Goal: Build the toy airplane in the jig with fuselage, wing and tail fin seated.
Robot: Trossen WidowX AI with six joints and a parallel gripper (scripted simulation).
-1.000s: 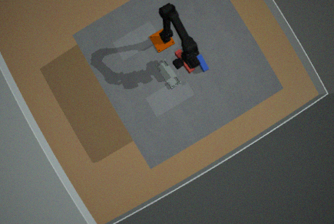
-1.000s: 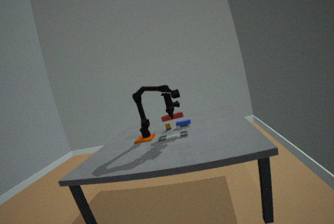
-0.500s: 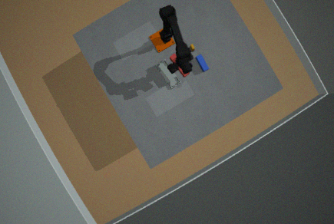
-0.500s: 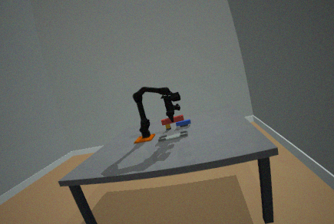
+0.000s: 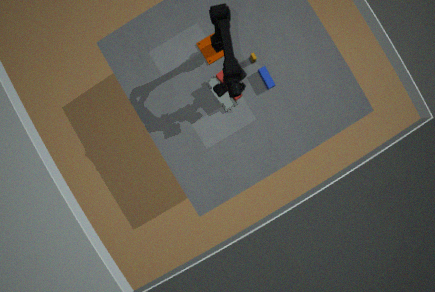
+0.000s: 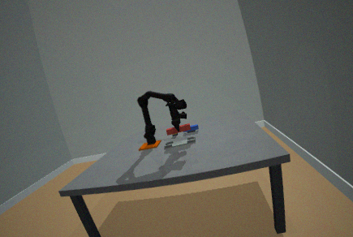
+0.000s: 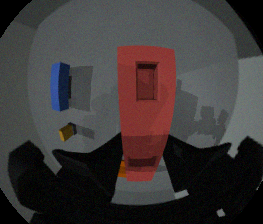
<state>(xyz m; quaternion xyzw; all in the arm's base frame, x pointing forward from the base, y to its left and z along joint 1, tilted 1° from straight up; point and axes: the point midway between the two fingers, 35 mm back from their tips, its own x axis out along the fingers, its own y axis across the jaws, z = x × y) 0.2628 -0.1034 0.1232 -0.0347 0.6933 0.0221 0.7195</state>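
Note:
My gripper (image 5: 229,89) (image 6: 175,125) (image 7: 141,132) is shut on the red fuselage (image 5: 219,76) (image 6: 176,131) (image 7: 144,106). It holds the fuselage level in the air above the table. The fuselage has a rectangular socket on its top face. The pale jig with the cradle (image 5: 227,103) (image 6: 181,142) lies on the table just below and partly under the gripper. The blue wing (image 5: 266,77) (image 6: 194,127) (image 7: 59,86) lies on the table to one side of the fuselage. The small yellow tail fin (image 5: 253,57) (image 7: 66,132) lies near it.
The arm stands on an orange base plate (image 5: 207,49) (image 6: 150,145) near the back of the grey table (image 5: 294,130) (image 6: 230,150). Two lighter grey patches (image 5: 224,127) (image 5: 174,52) mark the table top. The room walls stand behind the table.

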